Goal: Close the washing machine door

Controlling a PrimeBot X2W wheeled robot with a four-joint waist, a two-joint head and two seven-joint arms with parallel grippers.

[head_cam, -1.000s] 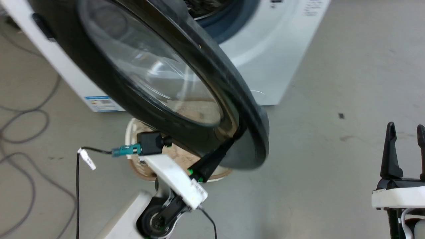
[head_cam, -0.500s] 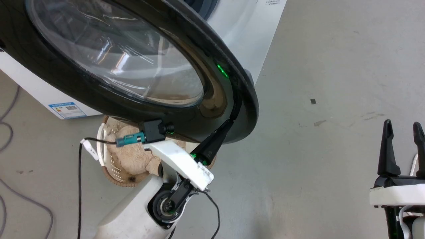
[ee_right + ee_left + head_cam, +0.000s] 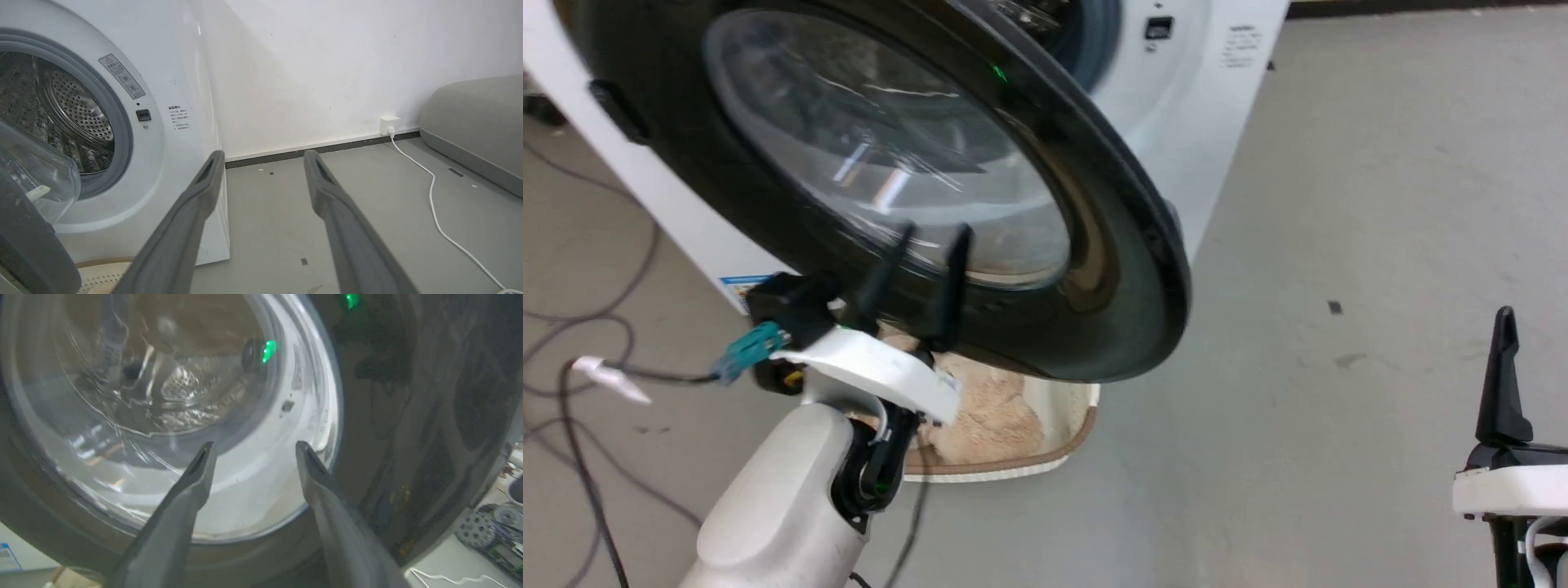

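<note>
I judge this the pushing step: the washing machine door (image 3: 874, 163) stands half open, swung near-left of the washer (image 3: 1176, 106). My left gripper (image 3: 935, 235), fingers spread and empty, points at its glass. Next I press it far-right until it latches. A basket (image 3: 1045, 459) sits on the floor beneath it, and my right gripper (image 3: 263, 154), spread and empty, idles well right.

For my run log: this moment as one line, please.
round black-rimmed glass washing machine door ajar | left gripper open, facing its glass | right gripper open, aside
</note>
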